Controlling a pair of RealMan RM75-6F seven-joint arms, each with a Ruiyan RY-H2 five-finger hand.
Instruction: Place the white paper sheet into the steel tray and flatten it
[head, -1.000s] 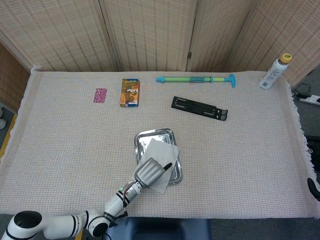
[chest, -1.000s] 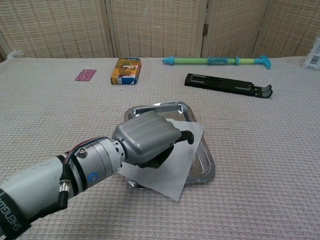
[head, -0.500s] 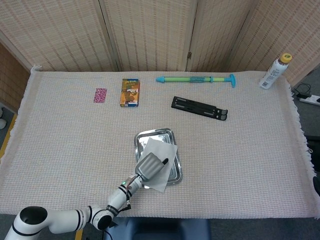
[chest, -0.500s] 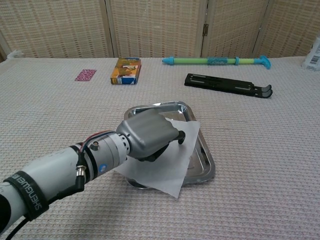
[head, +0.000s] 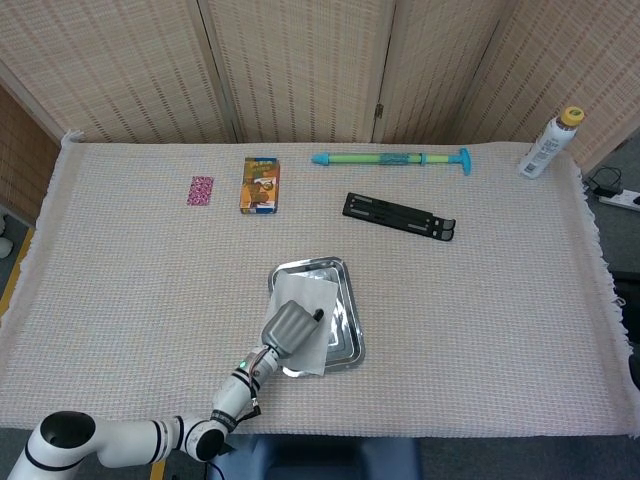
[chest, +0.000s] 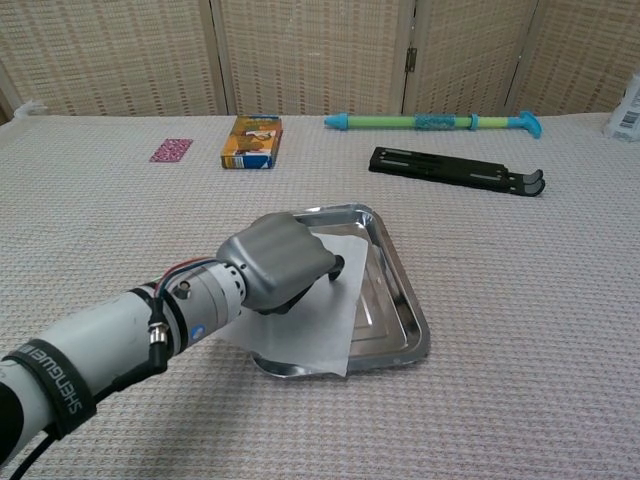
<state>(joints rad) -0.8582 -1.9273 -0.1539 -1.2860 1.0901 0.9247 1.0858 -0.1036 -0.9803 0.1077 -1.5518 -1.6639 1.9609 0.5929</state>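
The left robot hand (chest: 277, 262) is resting knuckles-up on the white paper sheet (chest: 310, 315), with its fingers curled down onto the paper; a dark fingertip (chest: 336, 267) is showing at its front edge, and whether the sheet is pinched or only pressed cannot be determined. In the head view the same left robot hand (head: 288, 327) is lying over the left half of the steel tray (head: 345, 302). The white paper sheet (head: 312, 335) is sitting largely inside the tray, covering its left portion, while its near corner is overlapping the tray's front rim. The right half of the steel tray (chest: 395, 300) is showing bare, reflective metal. The tray is standing on the woven cloth of the counter (head: 480, 300), near its front edge. Toward the back of the counter, well apart from the tray, a black folding stand (head: 398, 216), a green and blue stick (head: 391, 158), a small orange box (head: 260, 184) and a pink patterned card (head: 201, 190) are lying flat, and a white bottle with a yellow cap (head: 549, 143) is standing at the far right corner. The right robot hand is appearing in neither view.
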